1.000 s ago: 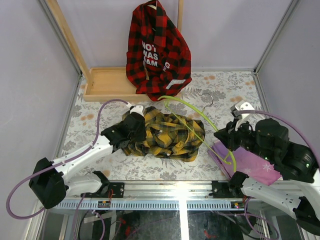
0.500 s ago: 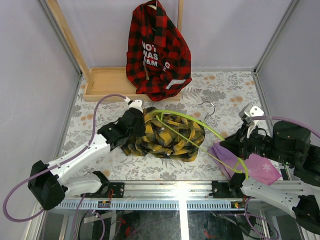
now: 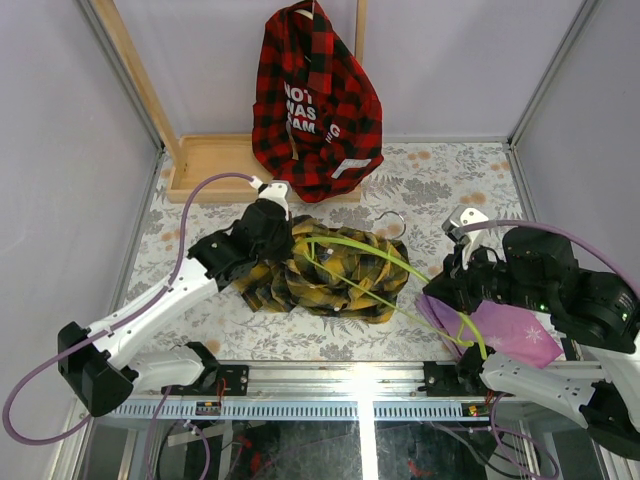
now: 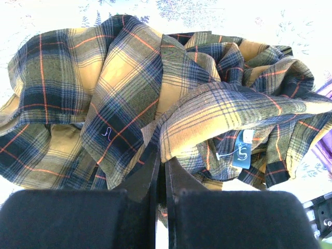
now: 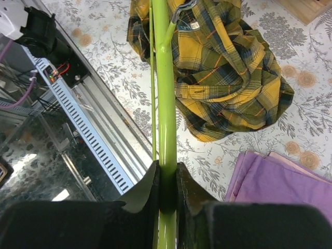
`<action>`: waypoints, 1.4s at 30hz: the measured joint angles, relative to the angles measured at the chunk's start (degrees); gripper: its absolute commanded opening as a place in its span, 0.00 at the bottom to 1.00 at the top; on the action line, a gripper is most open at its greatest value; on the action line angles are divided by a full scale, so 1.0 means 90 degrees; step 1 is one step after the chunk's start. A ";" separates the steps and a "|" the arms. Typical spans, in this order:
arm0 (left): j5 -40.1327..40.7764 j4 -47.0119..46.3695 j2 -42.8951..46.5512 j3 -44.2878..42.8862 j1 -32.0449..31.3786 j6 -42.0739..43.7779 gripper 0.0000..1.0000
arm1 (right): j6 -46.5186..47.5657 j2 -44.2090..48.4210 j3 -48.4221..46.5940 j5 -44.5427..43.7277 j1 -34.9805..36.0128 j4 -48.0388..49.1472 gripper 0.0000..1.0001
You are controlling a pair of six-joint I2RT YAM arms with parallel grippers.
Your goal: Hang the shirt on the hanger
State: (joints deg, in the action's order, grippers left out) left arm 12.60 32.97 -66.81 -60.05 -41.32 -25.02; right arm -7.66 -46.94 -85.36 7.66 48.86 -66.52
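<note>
Wrist views: left tool [image 4: 162,160] pinches the shirt [image 4: 129,93]; right tool [image 5: 167,170] clamps the hanger [image 5: 165,104]

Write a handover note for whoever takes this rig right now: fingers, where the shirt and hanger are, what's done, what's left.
Left gripper: fingers shut on a fold of the shirt, which lies crumpled on the table.
Right gripper: fingers shut on the hanger, held out over the shirt.
Done: both things gripped.
Left: work the hanger into the shirt's shoulders; none of the shirt appears to be on it yet.
</note>
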 measured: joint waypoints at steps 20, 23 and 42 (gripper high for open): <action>-0.0104 0.0559 0.0000 -0.1246 0.0015 0.0442 0.00 | 0.0070 -0.0058 0.0034 -0.0554 0.0000 0.0209 0.00; -0.0357 0.0653 -0.0075 -0.1819 0.0015 0.0556 0.00 | 0.0114 -0.0124 0.0109 -0.0549 0.0000 0.0619 0.00; -0.1064 0.1151 -0.0911 -0.4114 -0.0937 0.0925 0.00 | 0.0194 -0.0165 0.1171 -0.0571 -0.0017 0.3497 0.00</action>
State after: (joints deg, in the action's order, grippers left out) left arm 3.03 43.33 -75.00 -97.08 -49.76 -16.69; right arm -5.91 -48.42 -74.83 2.52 48.71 -35.05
